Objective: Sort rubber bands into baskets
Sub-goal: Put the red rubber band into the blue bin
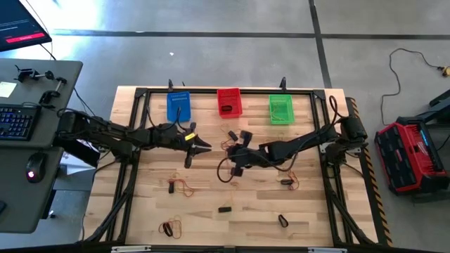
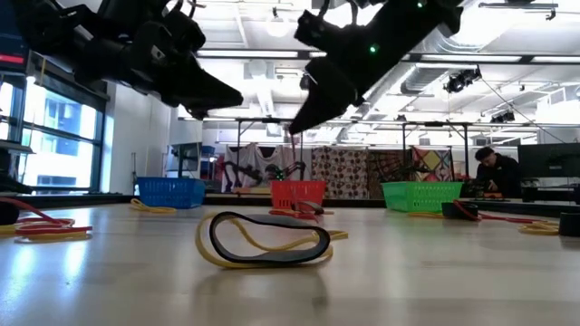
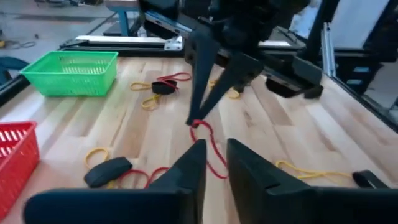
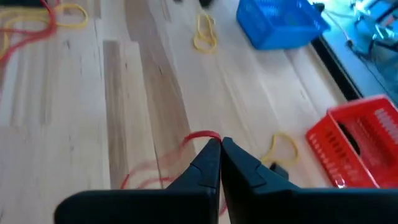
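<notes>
High view: my right gripper (image 1: 230, 149) hangs at table centre, at six o'clock from the red basket (image 1: 228, 101); my left gripper (image 1: 202, 146) waits at seven o'clock from it.

Low view: a black rubber band (image 2: 265, 242) lies nearest.

Left wrist view: my left fingers stand slightly parted, empty.

Right wrist view: my fingertips are pressed together on a red rubber band (image 4: 198, 138). The thin loop may slip free, or its trailing end may snag neighbouring bands.
</notes>
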{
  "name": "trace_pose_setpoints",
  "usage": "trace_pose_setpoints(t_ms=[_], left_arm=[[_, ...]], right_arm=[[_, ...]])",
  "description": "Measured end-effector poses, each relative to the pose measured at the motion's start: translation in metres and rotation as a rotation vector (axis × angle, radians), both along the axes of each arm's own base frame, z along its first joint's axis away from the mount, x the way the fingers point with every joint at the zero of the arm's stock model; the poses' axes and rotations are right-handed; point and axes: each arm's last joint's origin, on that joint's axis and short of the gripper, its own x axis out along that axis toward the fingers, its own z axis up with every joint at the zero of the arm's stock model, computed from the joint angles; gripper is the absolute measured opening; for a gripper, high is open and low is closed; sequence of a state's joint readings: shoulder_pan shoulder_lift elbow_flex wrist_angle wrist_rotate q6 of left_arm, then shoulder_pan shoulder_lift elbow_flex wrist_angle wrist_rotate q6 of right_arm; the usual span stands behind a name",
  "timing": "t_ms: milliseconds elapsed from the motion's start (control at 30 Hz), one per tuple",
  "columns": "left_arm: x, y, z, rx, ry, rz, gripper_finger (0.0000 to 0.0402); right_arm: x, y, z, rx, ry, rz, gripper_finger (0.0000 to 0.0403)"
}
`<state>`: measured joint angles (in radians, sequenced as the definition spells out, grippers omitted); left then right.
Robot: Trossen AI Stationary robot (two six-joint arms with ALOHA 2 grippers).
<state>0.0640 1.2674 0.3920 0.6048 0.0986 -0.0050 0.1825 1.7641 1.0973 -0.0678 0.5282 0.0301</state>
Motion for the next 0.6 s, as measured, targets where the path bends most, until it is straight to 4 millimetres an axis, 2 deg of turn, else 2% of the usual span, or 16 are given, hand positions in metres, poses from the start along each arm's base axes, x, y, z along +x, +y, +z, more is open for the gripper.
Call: trace_pose_setpoints(t_ms=[133, 367, 600], left_arm=[[0.0, -0.003, -0.002, 0.024, 0.014, 0.098, 0.0106], [0.007, -0.005, -0.008, -0.023, 0.046, 0.106, 0.0169], [0.033, -0.006, -0.013, -0.012, 0.039, 0.105, 0.0203]], right_arm=[[0.003, 0.001, 0.004, -0.019, -0.037, 0.02, 0.0], [0.008, 0.001, 0.01, -0.078, -0.092, 0.052, 0.0], [0.011, 0.0, 0.015, -0.143, -0.118, 0.099, 0.0]])
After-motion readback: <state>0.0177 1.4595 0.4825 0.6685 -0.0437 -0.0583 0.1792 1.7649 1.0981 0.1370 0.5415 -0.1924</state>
